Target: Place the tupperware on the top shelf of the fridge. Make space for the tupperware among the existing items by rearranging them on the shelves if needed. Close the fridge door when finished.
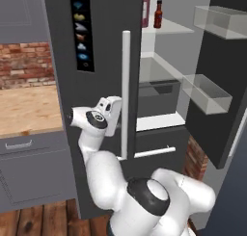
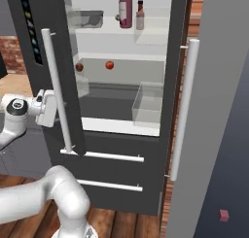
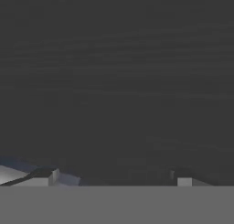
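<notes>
The fridge (image 1: pixel 103 148) stands with its right fridge door (image 1: pixel 226 110) swung wide. On the top shelf (image 2: pixel 146 32) the pinkish-red bottle (image 2: pixel 126 9) stands just beside the brown sauce bottle (image 2: pixel 140 16). The gripper (image 3: pixel 114 177), jaws spread and holding nothing, faces the fridge's partly open dark left door (image 3: pixel 117 81), beside its white bar handle (image 1: pixel 125 93).

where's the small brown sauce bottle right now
The sauce bottle stands upright on the top shelf inside the open fridge, just right of the taller pink bottle in the right base view.
</notes>
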You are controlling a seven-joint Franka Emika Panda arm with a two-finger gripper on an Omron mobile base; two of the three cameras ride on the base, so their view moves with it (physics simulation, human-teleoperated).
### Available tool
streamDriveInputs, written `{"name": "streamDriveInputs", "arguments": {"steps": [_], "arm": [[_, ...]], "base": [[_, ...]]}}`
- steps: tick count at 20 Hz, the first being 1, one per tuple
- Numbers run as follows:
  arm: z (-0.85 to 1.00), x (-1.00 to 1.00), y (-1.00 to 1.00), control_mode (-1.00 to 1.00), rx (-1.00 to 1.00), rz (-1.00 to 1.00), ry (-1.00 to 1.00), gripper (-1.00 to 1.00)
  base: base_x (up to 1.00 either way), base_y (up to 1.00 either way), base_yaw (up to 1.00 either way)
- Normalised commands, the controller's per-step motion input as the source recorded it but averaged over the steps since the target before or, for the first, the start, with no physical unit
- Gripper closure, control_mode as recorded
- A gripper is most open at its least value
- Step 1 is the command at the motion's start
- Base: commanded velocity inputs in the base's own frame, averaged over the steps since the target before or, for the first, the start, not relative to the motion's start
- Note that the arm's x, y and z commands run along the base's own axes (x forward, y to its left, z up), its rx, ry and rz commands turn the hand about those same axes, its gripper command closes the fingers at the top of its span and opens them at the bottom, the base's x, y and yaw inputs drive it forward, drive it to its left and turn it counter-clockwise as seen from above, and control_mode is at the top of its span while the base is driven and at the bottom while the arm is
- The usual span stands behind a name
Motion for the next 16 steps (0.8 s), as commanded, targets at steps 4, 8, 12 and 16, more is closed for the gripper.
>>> {"name": "streamDriveInputs", "arguments": {"steps": [4, 8, 12, 16], "arm": [[0.27, 0.62, -0.06, -1.0, 0.0, 0.41, 0.0, -1.0], [0.26, 0.8, 0.0, -1.0, 0.0, 0.42, 0.0, -1.0], [0.4, 0.86, 0.0, -1.0, 0.0, 0.39, 0.0, -1.0], [0.37, 0.84, 0.0, -1.0, 0.0, 0.37, 0.0, -1.0]], "base": [[0.0, 0.0, 0.0], [0.0, 0.0, 0.0], [0.0, 0.0, 0.0], [0.0, 0.0, 0.0]]}}
